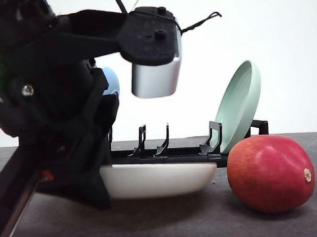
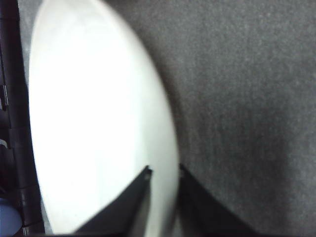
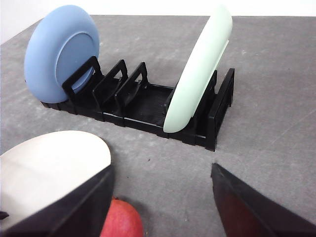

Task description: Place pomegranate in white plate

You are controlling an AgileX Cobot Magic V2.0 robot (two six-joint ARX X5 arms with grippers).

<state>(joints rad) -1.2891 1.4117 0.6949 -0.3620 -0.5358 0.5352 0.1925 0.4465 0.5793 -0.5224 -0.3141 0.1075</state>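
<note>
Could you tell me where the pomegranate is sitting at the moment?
In the front view the pomegranate rests on the dark table at the right, just right of the white plate and in front of the rack's pale green plate.

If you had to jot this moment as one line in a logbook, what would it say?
left gripper: straddling white plate rim | right gripper: open, empty | pomegranate: on table beside plate, not placed

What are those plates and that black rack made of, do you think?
The white plate, pale green plate and blue plate look matte and smooth, with soft, dull shading: likely plastic or melamine, possibly unglazed ceramic. The black rack looks like moulded plastic, thin-walled with a slight sheen.
</note>
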